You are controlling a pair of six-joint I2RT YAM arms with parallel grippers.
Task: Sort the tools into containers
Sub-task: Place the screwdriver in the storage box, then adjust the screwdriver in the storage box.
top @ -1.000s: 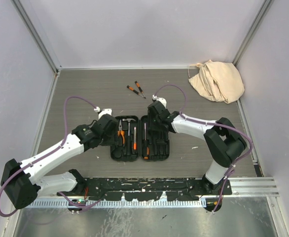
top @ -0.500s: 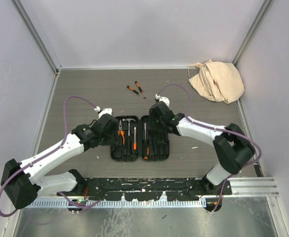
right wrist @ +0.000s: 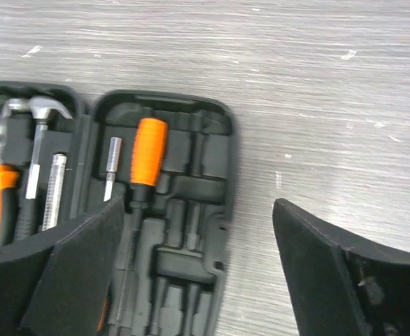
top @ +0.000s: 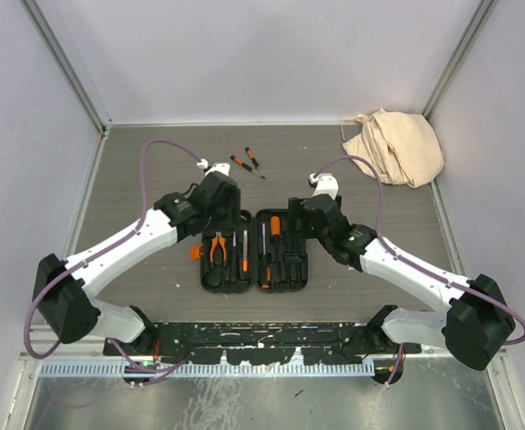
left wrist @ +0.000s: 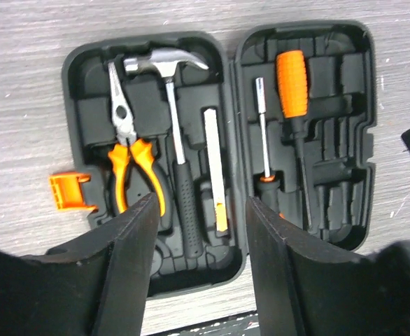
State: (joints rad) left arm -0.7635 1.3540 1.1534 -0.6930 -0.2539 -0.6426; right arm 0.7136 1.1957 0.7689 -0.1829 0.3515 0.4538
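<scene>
The black tool case (top: 286, 269) lies open in the middle of the table. Its left half holds orange-handled pliers (left wrist: 124, 164), a hammer (left wrist: 168, 105) and a slim metal tool (left wrist: 213, 161). Its right half holds an orange-handled screwdriver (right wrist: 149, 150) and a thin driver (left wrist: 261, 126). Two small screwdrivers (top: 246, 162) lie on the table beyond the case. My left gripper (top: 219, 204) (left wrist: 199, 203) hovers open over the left half's far end. My right gripper (top: 309, 213) (right wrist: 198, 203) hangs wide open over the right half's far right corner, holding nothing.
An orange latch (left wrist: 71, 192) sticks out from the case's left edge. A beige cloth bag (top: 392, 146) sits in the far right corner. Grey walls close in the table on three sides. The arm bases and a rail run along the near edge.
My right gripper has opened and drawn back to the right, leaving the orange-handled screwdriver in the case's right half. My left arm has swung from the case's left side toward its far end.
</scene>
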